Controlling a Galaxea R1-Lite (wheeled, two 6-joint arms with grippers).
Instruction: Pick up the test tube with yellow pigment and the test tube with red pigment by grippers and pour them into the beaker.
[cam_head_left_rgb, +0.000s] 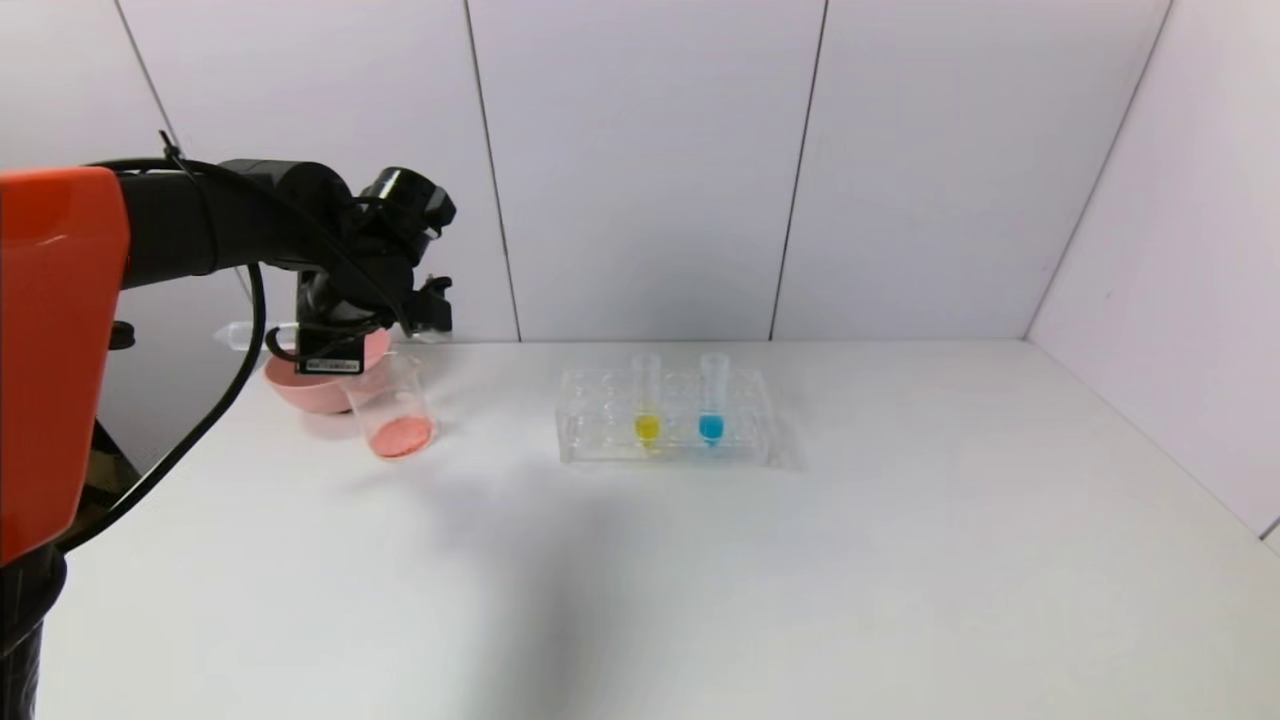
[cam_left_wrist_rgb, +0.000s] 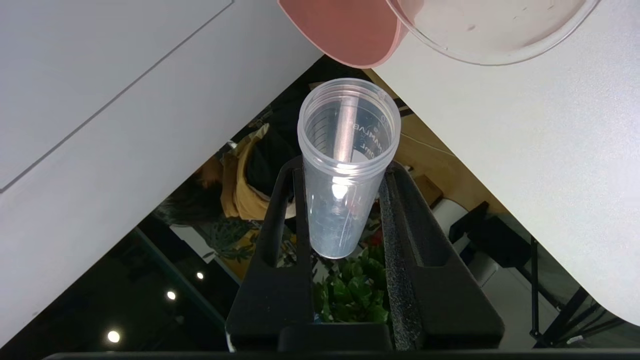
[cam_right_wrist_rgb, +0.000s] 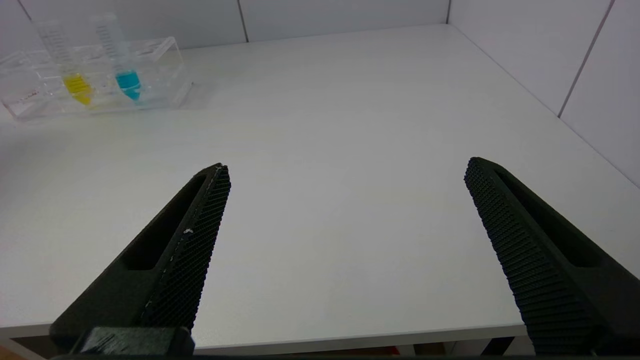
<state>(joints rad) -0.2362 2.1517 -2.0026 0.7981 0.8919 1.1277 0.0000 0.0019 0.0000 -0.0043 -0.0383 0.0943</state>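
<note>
My left gripper (cam_head_left_rgb: 292, 336) is shut on the red pigment test tube (cam_left_wrist_rgb: 345, 170), held tipped over above the back left of the table. The tube looks empty; its closed tip (cam_head_left_rgb: 232, 335) pokes out to the left. The beaker (cam_head_left_rgb: 395, 405) stands just below and to the right of that gripper, with red-pink liquid in its bottom; its rim also shows in the left wrist view (cam_left_wrist_rgb: 490, 35). The yellow pigment test tube (cam_head_left_rgb: 647, 405) stands upright in the clear rack (cam_head_left_rgb: 600, 440); it also shows in the right wrist view (cam_right_wrist_rgb: 72, 75). My right gripper (cam_right_wrist_rgb: 347, 172) is open and empty.
A pink bowl (cam_head_left_rgb: 300, 392) sits right behind the beaker, under my left gripper, and also shows in the left wrist view (cam_left_wrist_rgb: 345, 30). A tube with blue liquid (cam_head_left_rgb: 711, 405) stands next to the yellow one. White walls close the back and right sides.
</note>
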